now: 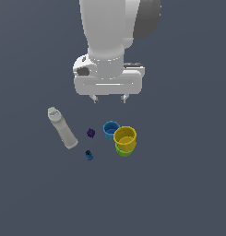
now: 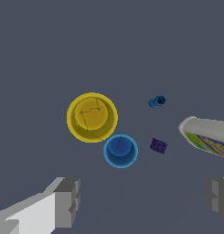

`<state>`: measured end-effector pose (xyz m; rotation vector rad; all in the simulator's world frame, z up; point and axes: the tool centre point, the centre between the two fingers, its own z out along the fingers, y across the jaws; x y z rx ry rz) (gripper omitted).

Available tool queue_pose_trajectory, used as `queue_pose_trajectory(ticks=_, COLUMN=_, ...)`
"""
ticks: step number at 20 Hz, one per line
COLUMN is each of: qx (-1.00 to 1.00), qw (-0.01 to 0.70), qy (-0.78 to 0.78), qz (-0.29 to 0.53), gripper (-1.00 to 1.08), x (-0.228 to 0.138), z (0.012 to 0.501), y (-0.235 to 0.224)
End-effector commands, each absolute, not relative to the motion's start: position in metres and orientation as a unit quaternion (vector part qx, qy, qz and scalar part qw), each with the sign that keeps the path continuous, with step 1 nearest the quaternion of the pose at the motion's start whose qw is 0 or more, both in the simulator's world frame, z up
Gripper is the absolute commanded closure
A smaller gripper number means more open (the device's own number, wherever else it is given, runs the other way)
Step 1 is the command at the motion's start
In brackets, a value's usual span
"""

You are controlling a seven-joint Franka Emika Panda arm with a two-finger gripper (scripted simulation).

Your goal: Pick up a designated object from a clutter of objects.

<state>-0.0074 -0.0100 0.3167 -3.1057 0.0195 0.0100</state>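
The gripper (image 1: 109, 98) hangs above the dark grey floor (image 1: 188, 193) with its jaws spread wide and nothing between them; in the wrist view the two grey fingers (image 2: 67, 202) stand far apart at opposite sides of the picture. The tiny bright-blue piece (image 1: 89, 155), knobbly and with a dark hole showing in the wrist view (image 2: 157, 101), lies on the floor, clear of the fingertips and untouched. In the exterior view it sits lower in the picture than the gripper and a little toward the exterior view's left of the gripper's midline. It lies just beside the lower end of the pale grey-white bottle (image 1: 62, 128), which lies on its side, and near the tiny dark-purple piece (image 1: 91, 133), without touching either. The light-blue cup (image 1: 110, 129) stands upright toward the exterior view's right of the purple piece, and the yellow cup (image 1: 125, 138) stands against it, partly covering the green cup (image 1: 123, 151). In the wrist view the yellow cup (image 2: 92, 117) and the light-blue cup (image 2: 120, 150) are seen from above, their rims touching, with the purple piece (image 2: 158, 146) between the blue cup and the bottle (image 2: 207, 136).
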Motion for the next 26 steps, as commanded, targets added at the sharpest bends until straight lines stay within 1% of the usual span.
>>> queue_pose_trajectory(ticks=1, qx=-1.000, qw=0.018, qy=0.006, qz=0.003, gripper=-0.92, x=-0.007, z=0.317, y=-0.010)
queue_pose_trajectory(ticks=10, qx=-1.000, qw=0.017, qy=0.012, qz=0.004, gripper=-0.92, x=-0.004, z=0.310, y=-0.032)
queue_pose_trajectory(ticks=17, qx=-1.000, qw=0.017, qy=0.010, qz=0.004, gripper=-0.92, x=-0.002, z=0.307, y=-0.033)
queue_pose_trajectory(ticks=26, qx=-1.000, qw=0.015, qy=-0.014, qz=0.003, gripper=-0.92, x=0.020, z=0.273, y=-0.047)
